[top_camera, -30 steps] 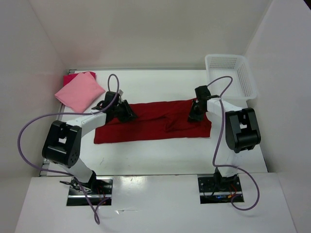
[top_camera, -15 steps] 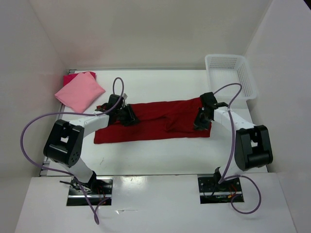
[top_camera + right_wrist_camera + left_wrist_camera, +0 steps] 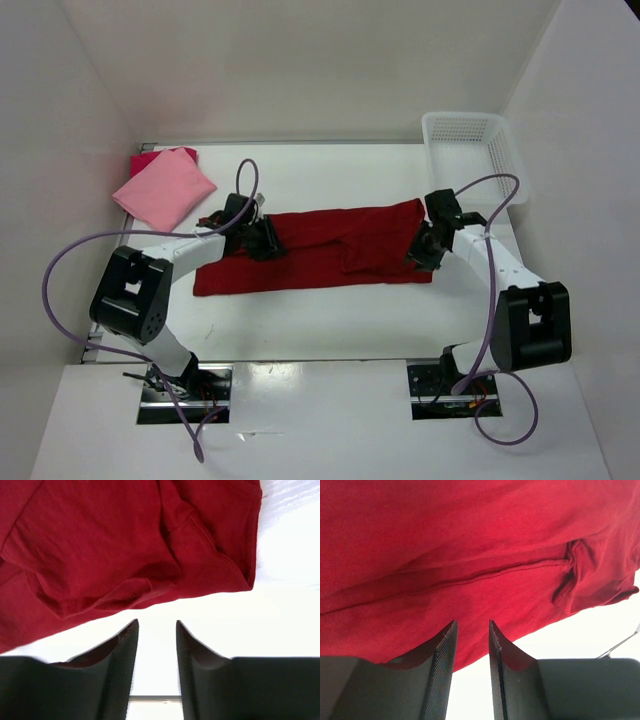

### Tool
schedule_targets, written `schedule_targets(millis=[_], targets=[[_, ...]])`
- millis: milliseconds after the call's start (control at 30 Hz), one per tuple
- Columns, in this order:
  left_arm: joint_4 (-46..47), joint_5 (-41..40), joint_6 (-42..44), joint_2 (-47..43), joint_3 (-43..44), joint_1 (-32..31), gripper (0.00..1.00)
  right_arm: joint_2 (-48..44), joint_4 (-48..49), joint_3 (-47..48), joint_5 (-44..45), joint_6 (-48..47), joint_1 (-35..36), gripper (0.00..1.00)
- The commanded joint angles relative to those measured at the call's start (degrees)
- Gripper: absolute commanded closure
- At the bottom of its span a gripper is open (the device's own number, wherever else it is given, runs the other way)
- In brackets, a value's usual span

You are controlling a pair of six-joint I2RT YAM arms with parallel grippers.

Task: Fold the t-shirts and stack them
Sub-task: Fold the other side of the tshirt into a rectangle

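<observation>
A dark crimson t-shirt (image 3: pixel 320 250) lies folded into a long band across the middle of the table. My left gripper (image 3: pixel 262 238) hovers low over its left part, jaws open. In the left wrist view the left gripper (image 3: pixel 472 625) has nothing between its fingers and the crimson cloth (image 3: pixel 470 555) fills most of the picture. My right gripper (image 3: pixel 424 250) sits at the band's right end, also open. In the right wrist view the right gripper (image 3: pixel 157 623) is over bare table just short of the shirt's edge (image 3: pixel 125 550). A folded light pink t-shirt (image 3: pixel 163 188) rests on a magenta-red one (image 3: pixel 146 158) at the back left.
A white lattice basket (image 3: pixel 475 150) stands at the back right corner. White walls close in the table on three sides. Purple cables loop from both arms above the table.
My right arm has swung outward, and its gripper has slid from the shirt's top right part to the right end. The left gripper has shifted slightly toward the front over the cloth.
</observation>
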Motion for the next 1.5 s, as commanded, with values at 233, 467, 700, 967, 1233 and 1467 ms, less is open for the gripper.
schedule_targets(millis=[233, 467, 700, 967, 1233, 1467], targets=[[-4.6, -0.2, 7.4, 7.8, 18.1, -12.4, 0.54, 7.1, 11.7, 5.4, 0.8, -1.5, -0.2, 1.0], [-0.2, -4.0, 2.5, 17.5, 25.0, -13.0, 0.44, 11.2, 16.1, 7.9, -2.2, -2.0, -0.7, 0.74], [2.4, 0.4, 0.5, 25.1, 29.3, -13.0, 0.41, 14.4, 14.3, 8.4, -1.8, -2.0, -2.0, 0.72], [2.4, -1.3, 0.5, 26.9, 29.3, -13.0, 0.51, 14.4, 13.0, 3.4, -5.5, -2.1, -0.2, 0.92], [3.5, -1.3, -0.6, 26.9, 29.3, -13.0, 0.52, 6.8, 7.7, -2.3, -7.5, -0.8, 1.6, 0.92], [3.5, 0.6, -1.1, 24.1, 27.7, -13.0, 0.52, 2.4, 0.3, 5.5, -6.4, -2.1, 2.2, 0.92]])
